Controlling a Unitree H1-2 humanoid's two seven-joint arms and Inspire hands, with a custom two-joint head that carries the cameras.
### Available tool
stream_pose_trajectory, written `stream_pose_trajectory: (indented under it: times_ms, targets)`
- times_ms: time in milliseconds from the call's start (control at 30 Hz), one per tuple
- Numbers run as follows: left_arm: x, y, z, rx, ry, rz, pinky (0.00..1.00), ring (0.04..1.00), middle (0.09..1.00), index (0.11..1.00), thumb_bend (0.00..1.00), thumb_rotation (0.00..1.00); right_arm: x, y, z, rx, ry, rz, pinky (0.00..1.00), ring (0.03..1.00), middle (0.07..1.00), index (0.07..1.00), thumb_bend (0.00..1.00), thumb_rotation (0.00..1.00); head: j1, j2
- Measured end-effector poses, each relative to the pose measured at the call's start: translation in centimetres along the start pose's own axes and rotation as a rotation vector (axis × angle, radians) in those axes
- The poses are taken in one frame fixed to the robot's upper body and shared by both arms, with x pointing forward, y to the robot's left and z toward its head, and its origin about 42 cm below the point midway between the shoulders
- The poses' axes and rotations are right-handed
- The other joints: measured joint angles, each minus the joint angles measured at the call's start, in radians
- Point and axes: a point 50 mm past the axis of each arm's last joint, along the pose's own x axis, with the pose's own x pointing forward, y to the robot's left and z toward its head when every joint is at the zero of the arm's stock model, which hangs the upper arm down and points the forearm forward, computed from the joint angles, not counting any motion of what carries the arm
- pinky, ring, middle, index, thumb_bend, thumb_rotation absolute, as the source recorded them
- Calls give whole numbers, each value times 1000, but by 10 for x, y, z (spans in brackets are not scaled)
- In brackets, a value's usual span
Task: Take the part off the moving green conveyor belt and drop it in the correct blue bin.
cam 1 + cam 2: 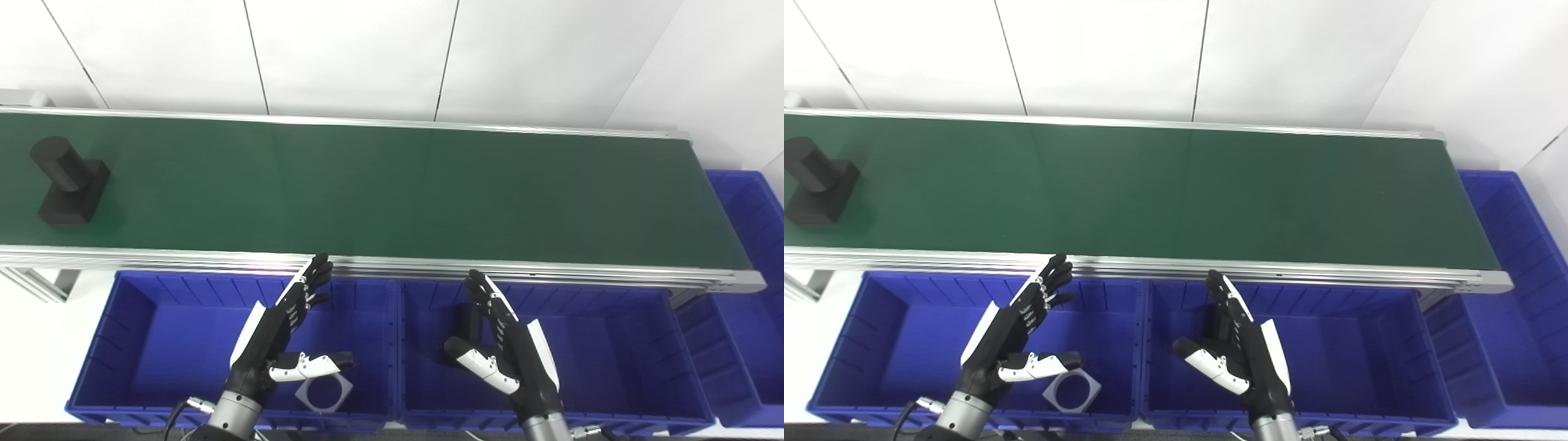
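Conveyor belt (392, 190) spans the frame, green, aluminium-edged. Blue bins sit under its near edge: left bin (153, 349), middle bin (618, 361), third bin (753, 306) past the belt's right end. Black part (67, 180), a cylinder on a square base standing upright, is on the belt at far left, well apart from both hands. Left robot hand (278, 340) hovers over the left bin, fingers spread, thumb out, holding nothing. Right robot hand (499, 343) hovers over the middle bin, equally spread and empty. Grey square plate with round hole (323, 392) lies in the left bin. Dark object behind the right hand is mostly hidden.
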Motion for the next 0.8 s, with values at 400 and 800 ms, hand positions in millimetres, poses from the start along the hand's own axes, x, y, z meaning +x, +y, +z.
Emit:
stream_pose_trajectory:
  times_ms: [400, 800]
  targets:
    - [0, 0, 0, 0, 0, 0, 854, 929, 940, 944, 870, 353, 0, 0, 0, 1, 0, 0, 922, 918, 908, 935, 784, 619, 0, 2]
    - [0, 0, 0, -2, 0, 0, 858, 929, 939, 941, 875, 347, 0, 0, 0, 2, 0, -1, 924, 919, 906, 934, 781, 615, 21, -12]
